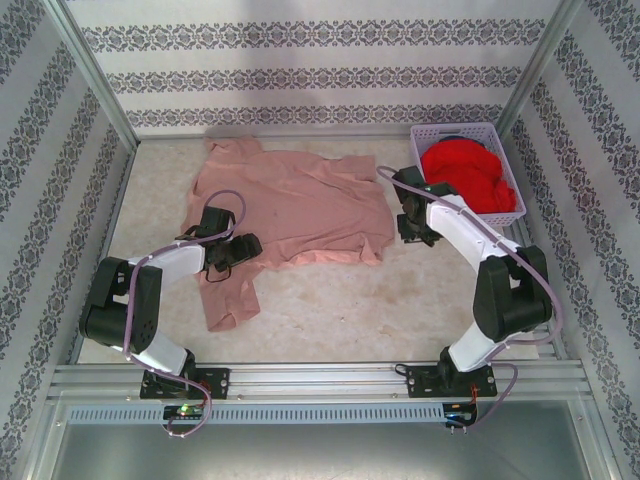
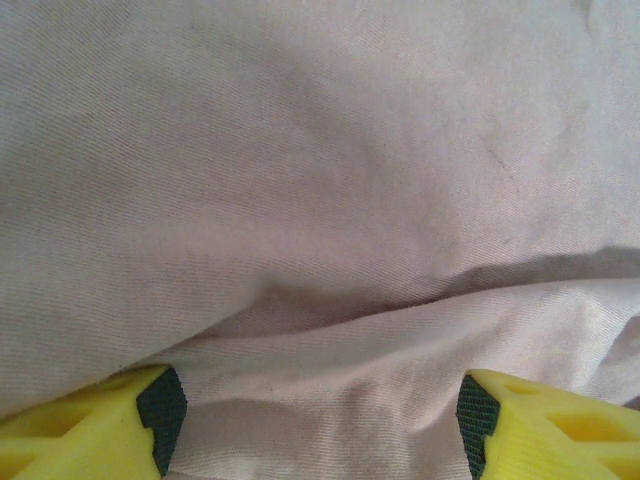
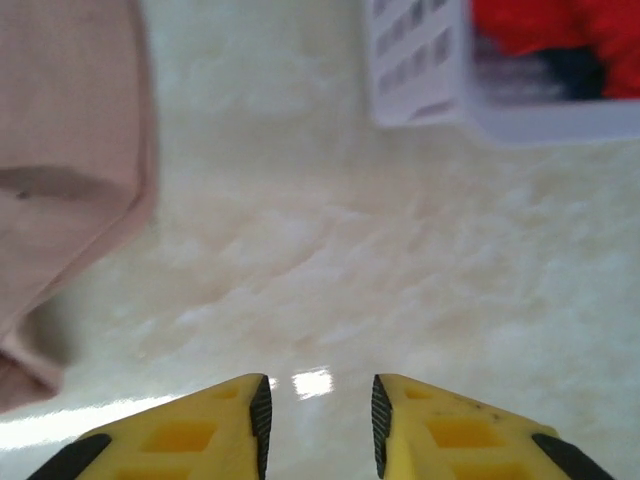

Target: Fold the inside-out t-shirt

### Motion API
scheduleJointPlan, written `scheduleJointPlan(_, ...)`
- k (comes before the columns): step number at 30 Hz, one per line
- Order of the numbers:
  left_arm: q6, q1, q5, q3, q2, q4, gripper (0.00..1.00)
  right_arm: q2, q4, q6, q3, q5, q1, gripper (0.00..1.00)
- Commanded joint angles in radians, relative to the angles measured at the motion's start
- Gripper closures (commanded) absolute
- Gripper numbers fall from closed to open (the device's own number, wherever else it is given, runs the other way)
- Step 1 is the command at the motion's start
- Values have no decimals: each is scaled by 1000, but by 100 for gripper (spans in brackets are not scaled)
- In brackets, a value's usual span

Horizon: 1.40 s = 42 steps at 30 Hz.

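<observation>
On my left wrist feed, the left end effector has its two yellow fingers spread wide, with nothing pinched between the dark pads. Directly under and between them lies the inside-out t-shirt, dusty pink. A soft raised fold runs across just ahead of the fingertips, and smoother cloth lies beyond it. I cannot tell whether the fingertips touch the fabric.

From above, the left end effector sits over the near-left part of the t-shirt. A strip of the garment trails back past it towards the arm bases. The main body is spread, rumpled, ahead of it and to its right on the worktop.

On my right wrist feed, the right end effector shows a narrow gap between its fingers and grips nothing. Only bare pale worktop is below and just ahead. To its left is the t-shirt's edge, folded over on itself and apart from the fingers. Farther ahead and to the right stands a white slotted basket with a bright red garment inside.

In the overhead view, the right end effector is just beside the shirt's right edge. The basket and its red garment are beyond it, towards the far right corner.
</observation>
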Motion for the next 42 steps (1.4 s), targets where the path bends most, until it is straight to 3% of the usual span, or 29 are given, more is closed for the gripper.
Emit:
scheduleJointPlan(1, 17, 17, -41, -38, 22, -58, 25, -47, 107, 71, -99, -238, 42, 62)
scheduleJointPlan(5, 16, 16, -32, -37, 21, -56, 25, -32, 242, 139, -178, -292, 158, 56)
scheduleJointPlan(11, 17, 16, -30, -40, 10, -54, 25, 79, 213, 109, -127, -122, 301, 53)
scheduleJointPlan(15, 15, 16, -27, -45, 6, -47, 25, 151, 202, 82, -84, -56, 322, 58)
scheduleJointPlan(22, 20, 17, -23, -44, 1, -45, 25, 247, 154, 20, 2, 47, 326, 58)
scheduleJointPlan(29, 22, 18, -28, -51, -6, -42, 25, 296, 124, 1, 21, 42, 293, 58)
scheduleJointPlan(42, 26, 17, -31, -54, 0, -39, 25, 227, 162, -23, -21, -43, 185, 96)
